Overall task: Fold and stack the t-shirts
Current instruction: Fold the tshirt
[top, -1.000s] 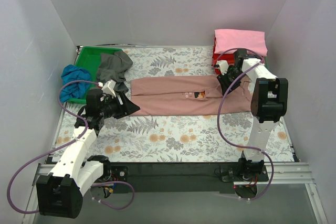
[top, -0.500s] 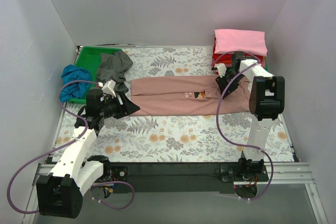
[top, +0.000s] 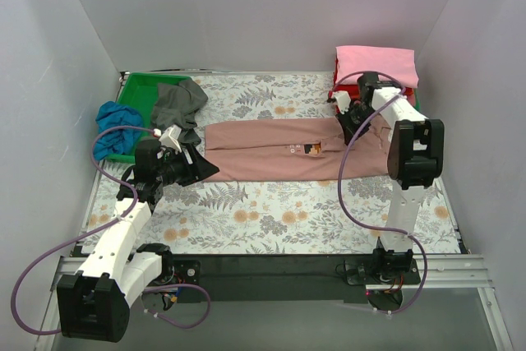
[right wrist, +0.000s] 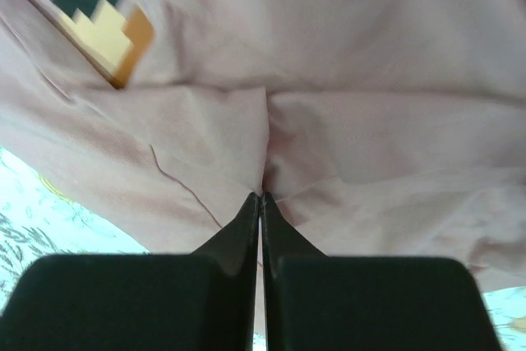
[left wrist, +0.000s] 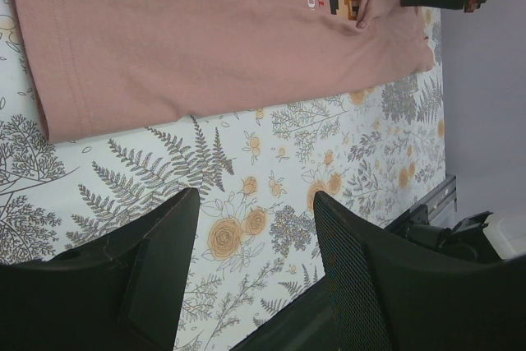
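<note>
A dusty-pink t-shirt (top: 271,150) with a small pixel chest graphic (top: 312,148) lies folded lengthwise into a long band across the floral covering. My right gripper (top: 352,121) is shut at its right end, tips pinching a pucker of the pink fabric (right wrist: 370,55) in the right wrist view, gripper (right wrist: 261,195). My left gripper (top: 197,166) hovers open just off the shirt's left end; in the left wrist view the gripper (left wrist: 255,195) holds nothing and the shirt (left wrist: 205,47) lies beyond it. A folded pink tee (top: 376,63) tops a red one (top: 339,93) at the back right.
A green tray (top: 144,88) sits at the back left, with a crumpled grey tee (top: 179,103) on its right side and a blue tee (top: 115,131) hanging over its left edge. White walls close in the table on three sides.
My right gripper has shut on the pink shirt's fabric and shifted slightly toward the back. The left arm has not moved.
</note>
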Available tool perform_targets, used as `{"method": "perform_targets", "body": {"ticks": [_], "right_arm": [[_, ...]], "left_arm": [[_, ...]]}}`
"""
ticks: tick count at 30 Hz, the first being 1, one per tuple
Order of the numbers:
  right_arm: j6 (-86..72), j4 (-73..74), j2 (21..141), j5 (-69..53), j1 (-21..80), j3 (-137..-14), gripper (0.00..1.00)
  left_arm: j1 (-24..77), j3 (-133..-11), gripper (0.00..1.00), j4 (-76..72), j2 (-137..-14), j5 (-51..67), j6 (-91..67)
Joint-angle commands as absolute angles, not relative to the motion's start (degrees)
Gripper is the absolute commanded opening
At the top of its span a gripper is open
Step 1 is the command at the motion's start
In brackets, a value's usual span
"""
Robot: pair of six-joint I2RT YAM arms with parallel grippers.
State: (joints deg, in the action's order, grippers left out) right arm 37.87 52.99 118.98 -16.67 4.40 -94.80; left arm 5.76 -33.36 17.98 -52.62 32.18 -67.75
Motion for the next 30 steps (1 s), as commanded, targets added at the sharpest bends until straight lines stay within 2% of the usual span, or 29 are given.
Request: {"method": "perform_targets", "body": {"ticks": [1, 7, 15, 17, 19, 21, 22, 25, 30], "right_arm": [[38.41, 54.23, 119.08, -15.92, 8.25, -101.31, 0.01], [39.37, 54.14, 124.79, -10.39, 12.91, -110.11, 0.01], [39.38, 52.38, 130.16, -5.46, 18.54, -115.4, 0.01], [38.94, 51.42, 130.87, -3.52, 19.51, -115.84, 0.08], [38.59, 50.45, 130.96, -2.47, 19.77, -116.63, 0.21], [37.54, 49.4, 130.7, -2.02, 19.86, -117.77, 0.29], [37.09, 49.05, 130.43, -1.59, 19.86, -117.95, 0.38], [36.21, 48.43, 127.98, -2.19, 19.78, -118.21, 0.43], [34.28, 48.6, 121.83, -8.16, 16.71, -115.58, 0.42]], "left_arm": [[5.98, -33.66, 0.56, 18.02, -52.12, 32.43, -66.88], [5.89, -33.66, 0.57, 18.02, -52.21, 32.25, -66.8], [5.89, -33.66, 0.57, 18.11, -53.09, 32.26, -66.71], [5.89, -33.58, 0.57, 18.11, -53.17, 32.26, -66.8], [5.89, -33.57, 0.57, 18.02, -53.26, 32.26, -66.8], [5.89, -33.66, 0.57, 18.02, -53.35, 32.26, -66.71], [5.89, -33.66, 0.57, 18.1, -53.35, 32.26, -66.8], [5.89, -33.66, 0.57, 18.02, -53.52, 32.26, -66.8], [5.89, -33.58, 0.57, 18.19, -53.0, 32.08, -66.71]]}}
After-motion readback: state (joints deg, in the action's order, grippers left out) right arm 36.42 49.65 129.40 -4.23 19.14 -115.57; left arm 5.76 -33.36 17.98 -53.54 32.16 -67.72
